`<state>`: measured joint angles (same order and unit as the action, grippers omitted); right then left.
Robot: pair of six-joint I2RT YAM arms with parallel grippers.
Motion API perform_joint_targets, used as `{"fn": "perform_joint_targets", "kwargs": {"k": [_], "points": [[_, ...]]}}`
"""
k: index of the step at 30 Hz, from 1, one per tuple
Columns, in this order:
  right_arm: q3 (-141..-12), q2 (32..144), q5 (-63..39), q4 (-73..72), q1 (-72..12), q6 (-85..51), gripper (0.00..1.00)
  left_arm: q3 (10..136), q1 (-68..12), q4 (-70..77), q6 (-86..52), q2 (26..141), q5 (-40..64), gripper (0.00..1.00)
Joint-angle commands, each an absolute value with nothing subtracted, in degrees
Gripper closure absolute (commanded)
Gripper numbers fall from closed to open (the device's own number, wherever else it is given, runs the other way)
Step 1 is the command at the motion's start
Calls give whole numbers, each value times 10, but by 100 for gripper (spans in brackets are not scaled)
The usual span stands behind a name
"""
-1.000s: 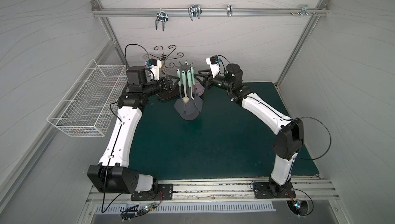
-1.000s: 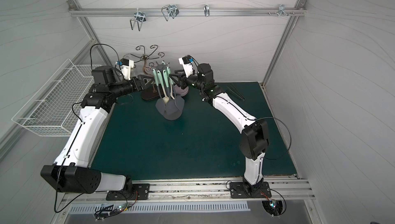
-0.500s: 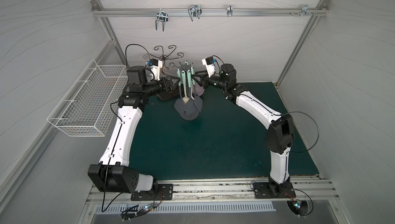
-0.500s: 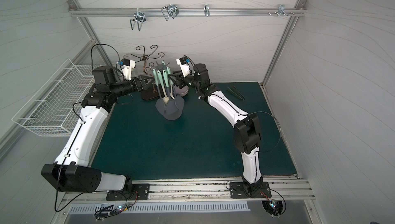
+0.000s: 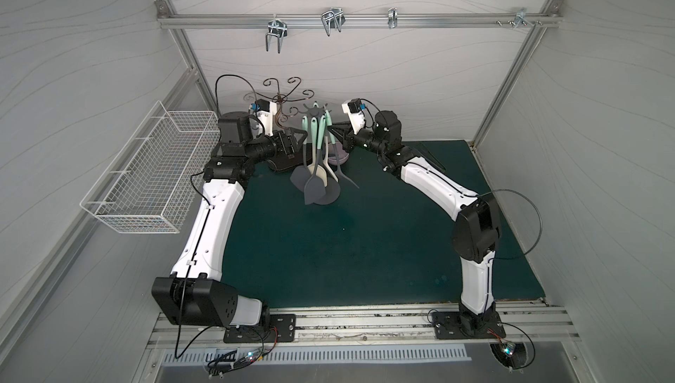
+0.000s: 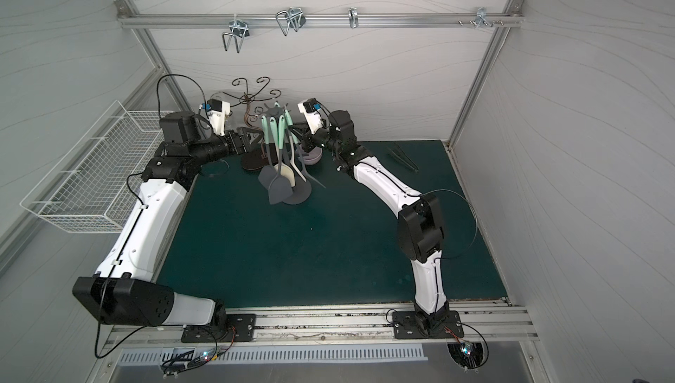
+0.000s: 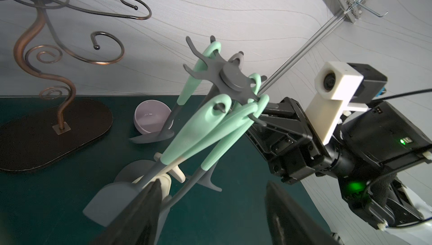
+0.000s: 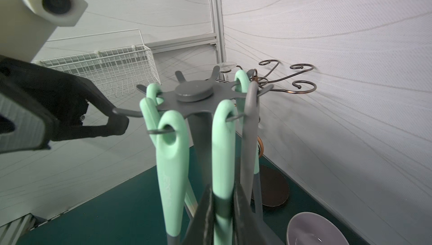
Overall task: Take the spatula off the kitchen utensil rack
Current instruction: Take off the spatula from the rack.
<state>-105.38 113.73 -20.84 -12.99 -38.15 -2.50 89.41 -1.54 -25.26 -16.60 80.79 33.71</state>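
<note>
Spatula (image 8: 223, 138) hung by the eye of its mint handle on a prong of the kitchen utensil rack (image 8: 194, 92), toward the back of the green mat (image 5: 365, 253); handle pinched tight in the right gripper (image 8: 223, 192). Crowded by other utensils (image 8: 173, 162) on neighbouring prongs; lilac bowl (image 7: 152, 117) and brown curly-wire stand (image 7: 60, 87) just behind the rack. Opposite, left gripper (image 7: 214, 183) spread wide, closed on nothing. Against a second before: right arm (image 5: 431, 184) drawn in to the rack, left arm (image 5: 215, 216) unmoved. Pinch plain only in the right wrist view; masked by handles in both top views.
</note>
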Motion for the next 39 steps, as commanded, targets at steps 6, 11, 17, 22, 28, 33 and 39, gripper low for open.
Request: {"fn": "perform_joint_targets", "kwargs": {"k": [6,11,17,22,28,33,39], "points": [[-959,1050,-111,-247,-416,43,100,923,-14,-182,-196,808,305,25],[-925,1025,-48,-282,-431,56,100,946,-15,-159,-244,824,322,26],[-921,1020,-3,-274,-442,53,100,997,-19,-169,-290,867,349,35],[-924,1022,38,-280,-451,49,100,1024,-26,-210,-294,893,332,43],[-923,1022,82,-298,-468,61,100,1050,-28,-254,-299,914,336,51],[-925,1026,98,-302,-478,65,100,1090,-27,-282,-299,935,331,63],[-913,1020,119,-325,-480,75,100,1139,-27,-309,-303,963,337,98]]}}
